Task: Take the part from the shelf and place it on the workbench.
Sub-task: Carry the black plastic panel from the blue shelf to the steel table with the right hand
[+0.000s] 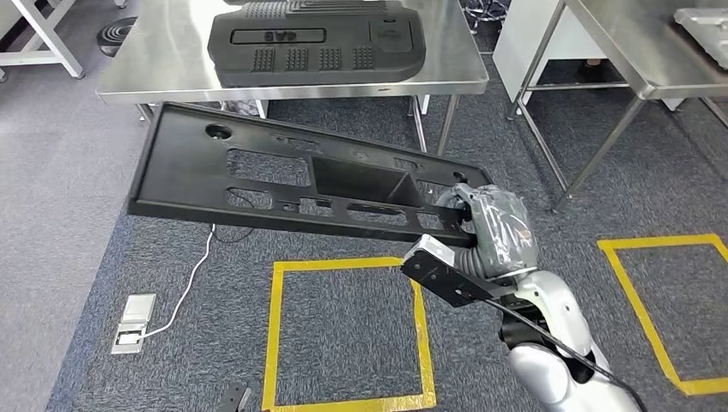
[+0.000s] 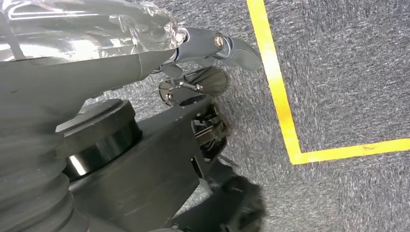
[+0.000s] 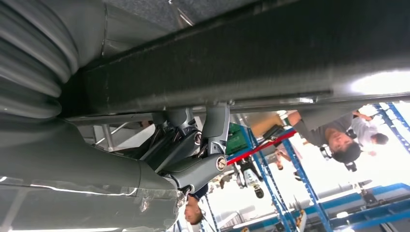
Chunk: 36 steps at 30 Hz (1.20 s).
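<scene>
The part is a long, flat black plastic panel (image 1: 275,172) with several cut-outs. It hangs in the air in front of the steel workbench (image 1: 154,69), tilted, with its left end higher and close to the bench's front edge. My right hand (image 1: 494,227), wrapped in clear film, grips the panel's right end. From the right wrist, the panel's dark edge (image 3: 270,63) runs across the picture with my fingers (image 3: 215,145) hooked around it. My left hand (image 2: 145,43) hangs low over the carpet and holds nothing.
A broad black moulded part (image 1: 318,43) lies on the workbench. A second steel table (image 1: 635,51) stands to the right. Yellow tape squares (image 1: 343,335) mark the carpet; a floor socket (image 1: 133,322) with a white cable lies at the left. A person (image 3: 338,140) stands by blue racks.
</scene>
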{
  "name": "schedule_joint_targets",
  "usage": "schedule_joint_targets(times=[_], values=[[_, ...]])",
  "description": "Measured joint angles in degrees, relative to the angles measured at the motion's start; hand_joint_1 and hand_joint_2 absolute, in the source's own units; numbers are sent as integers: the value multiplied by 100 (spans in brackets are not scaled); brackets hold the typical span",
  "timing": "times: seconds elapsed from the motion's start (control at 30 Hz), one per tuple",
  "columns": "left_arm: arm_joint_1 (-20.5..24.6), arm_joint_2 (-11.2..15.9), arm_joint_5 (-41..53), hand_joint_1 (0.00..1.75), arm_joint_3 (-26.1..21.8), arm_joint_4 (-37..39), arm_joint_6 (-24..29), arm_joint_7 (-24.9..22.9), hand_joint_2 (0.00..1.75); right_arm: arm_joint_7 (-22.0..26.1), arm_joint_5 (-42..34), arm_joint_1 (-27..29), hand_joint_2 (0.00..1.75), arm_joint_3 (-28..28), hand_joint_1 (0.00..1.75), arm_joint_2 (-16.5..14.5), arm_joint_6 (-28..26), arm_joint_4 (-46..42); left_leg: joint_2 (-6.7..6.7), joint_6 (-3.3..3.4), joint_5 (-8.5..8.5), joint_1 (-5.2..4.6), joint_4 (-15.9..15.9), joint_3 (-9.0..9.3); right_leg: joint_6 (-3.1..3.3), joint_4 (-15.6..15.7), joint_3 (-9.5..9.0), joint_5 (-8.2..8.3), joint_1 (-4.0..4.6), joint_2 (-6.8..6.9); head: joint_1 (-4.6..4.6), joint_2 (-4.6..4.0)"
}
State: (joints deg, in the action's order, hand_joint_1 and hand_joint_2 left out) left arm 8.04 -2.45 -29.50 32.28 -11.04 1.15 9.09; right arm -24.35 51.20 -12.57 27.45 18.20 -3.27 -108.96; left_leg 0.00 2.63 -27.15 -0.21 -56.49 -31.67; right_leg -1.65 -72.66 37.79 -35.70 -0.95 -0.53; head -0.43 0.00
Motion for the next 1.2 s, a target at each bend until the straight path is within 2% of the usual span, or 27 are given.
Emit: schedule_joint_targets(times=[0.03, 0.07, 0.13, 0.17, 0.2, 0.3, 0.37, 0.4, 0.5, 0.53, 0.57, 0.6, 0.67, 0.7, 0.73, 0.8, 0.87, 0.93, 1.0, 1.03, 1.07, 1.1, 1.17, 1.2], values=[[-5, -3, 1, 0, 1, 0, 1, 0, 175, 3, -3, 7, 175, 0, 175, 1, 1, 0, 0, -18, -51, 9, -2, 57, -26, -72, 136, -13, -15, 3, 16, 0], [-9, -4, 1, 0, 1, 0, 3, 0, 175, 10, -7, 13, 175, 0, 175, 1, 1, 0, -1, -40, -108, 21, -7, 127, -61, 46, 178, 105, -32, 9, 29, 0], [-8, -4, 3, 0, 1, 1, 6, 0, 175, 40, -44, 20, 175, 1, 175, 1, 1, 2, 1, -101, -243, 52, -28, 268, -134, 726, 42, 671, -64, 45, 48, -1], [-3, -4, 4, 0, 1, 1, 7, 0, 175, 68, -81, 21, 175, 4, 175, 0, 1, 6, 0, -139, -306, 62, -52, 324, -149, 1039, -21, 863, -63, 72, 59, -1], [2, -5, 6, 0, 1, 1, 8, -1, 175, 101, -123, 22, 175, 8, 175, 0, 1, 10, 1, -183, -362, 63, -70, 351, -119, 1239, -60, 985, -51, 97, 71, -1], [16, -5, 8, 0, 1, 0, 12, -3, 175, 177, -204, 30, 175, 23, 175, -1, 2, 17, 8, -296, -453, 44, -132, 409, 86, 1284, -72, 978, -20, 120, 51, -1], [37, -4, 9, 0, 1, 0, 12, -3, 175, 206, -227, 22, 175, 28, 175, -2, 2, 17, 8, -340, -492, 55, -365, 361, 176, 1302, -158, 941, -34, 114, 15, 0], [51, -4, 9, 0, 1, 0, 12, -3, 175, 219, -242, 15, 175, 28, 175, -6, 2, 17, 7, -360, -557, 65, -627, 233, 205, 1312, -210, 911, -38, 112, -5, 0], [55, -4, 10, 0, 2, 0, 12, -4, 175, 234, -272, 7, 175, 32, 175, -27, 4, 17, 7, -409, -949, 76, -1637, -444, 252, 1319, -347, 787, -25, 102, -75, 0], [43, -4, 10, 0, 2, 0, 12, -4, 175, 237, -275, 9, 175, 36, 175, -31, 4, 19, 7, -411, -1014, 75, -1781, -611, 256, 1318, -404, 738, -20, 93, -92, 0], [33, -4, 10, 0, 3, 0, 12, -4, 175, 239, -279, 11, 175, 40, 175, -32, 4, 21, 7, -400, -966, 73, -1742, -692, 256, 1318, -472, 686, -17, 82, -110, 0], [26, -3, 10, 0, 3, 0, 13, -4, 175, 242, -282, 12, 175, 44, 175, -35, 3, 22, 6, -376, -775, 70, -1511, -688, 250, 1319, -554, 629, -14, 74, -132, 0], [20, 4, 10, 0, 3, 2, 14, -4, 175, 245, -286, 8, 175, 50, 175, -45, 3, 27, 2, -313, -204, 49, -822, -570, 220, 1325, -706, 518, -10, 65, -179, 0], [17, 8, 10, 0, 3, 2, 14, -5, 175, 245, -288, 3, 175, 56, 175, -51, 2, 29, 0, -288, -27, 29, -553, -529, 192, 1330, -755, 469, -7, 57, -208, 0], [9, 11, 10, 0, 3, 3, 14, -6, 175, 246, -290, -1, 175, 63, 175, -53, 3, 33, -2, -265, 71, 10, -412, -515, 158, 1343, -788, 431, -6, 51, -233, 0], [-6, 14, 10, 0, 4, 3, 14, -8, 175, 247, -291, -7, 175, 80, 175, -56, 3, 38, -8, -212, 42, -3, -338, -485, 71, 1331, -841, 413, 0, 39, -265, -1], [0, 16, 10, 0, 3, 3, 15, -7, 175, 249, -286, -14, 175, 91, 175, -55, 3, 40, -16, -149, 50, 26, -274, -365, -3, 1197, -854, 367, -4, 42, -239, -1], [23, 21, 10, 0, 1, 2, 16, -4, 175, 249, -289, -33, 175, 103, 175, -57, 2, 42, -20, -101, 33, 43, -230, -258, -40, 740, -626, 164, -10, 45, -193, -1], [31, 23, 10, 0, 2, 2, 16, -4, 175, 249, -292, -36, 175, 116, 175, -60, 2, 48, -22, -65, -11, 37, -226, -210, -56, 82, -189, -110, -7, 44, -173, 0], [29, 23, 10, 0, 2, 2, 16, -4, 175, 248, -292, -30, 175, 121, 175, -60, 2, 54, -24, -57, -40, 34, -228, -183, -61, -117, -5, -172, -7, 44, -167, 0], [27, 24, 9, 0, 3, 2, 16, -4, 175, 248, -291, -26, 175, 126, 175, -60, 2, 60, -28, -56, -74, 32, -231, -148, -60, -131, 97, -122, -7, 45, -160, 0], [26, 24, 9, 0, 3, 2, 16, -4, 175, 247, -290, -26, 175, 130, 175, -60, 2, 64, -35, -61, -113, 32, -233, -102, -55, 58, 103, 64, -6, 45, -153, 0], [29, 24, 8, 0, 3, 2, 16, -4, 175, 247, -291, -31, 175, 135, 175, -61, 2, 69, -45, -87, -193, 31, -236, -7, -19, 761, -60, 619, 5, 51, -139, -1], [34, 24, 9, 0, 3, 2, 17, -4, 175, 247, -292, -36, 175, 139, 175, -62, 2, 74, -46, -107, -223, 29, -239, 14, 6, 1052, -128, 760, 25, 56, -136, -1]])
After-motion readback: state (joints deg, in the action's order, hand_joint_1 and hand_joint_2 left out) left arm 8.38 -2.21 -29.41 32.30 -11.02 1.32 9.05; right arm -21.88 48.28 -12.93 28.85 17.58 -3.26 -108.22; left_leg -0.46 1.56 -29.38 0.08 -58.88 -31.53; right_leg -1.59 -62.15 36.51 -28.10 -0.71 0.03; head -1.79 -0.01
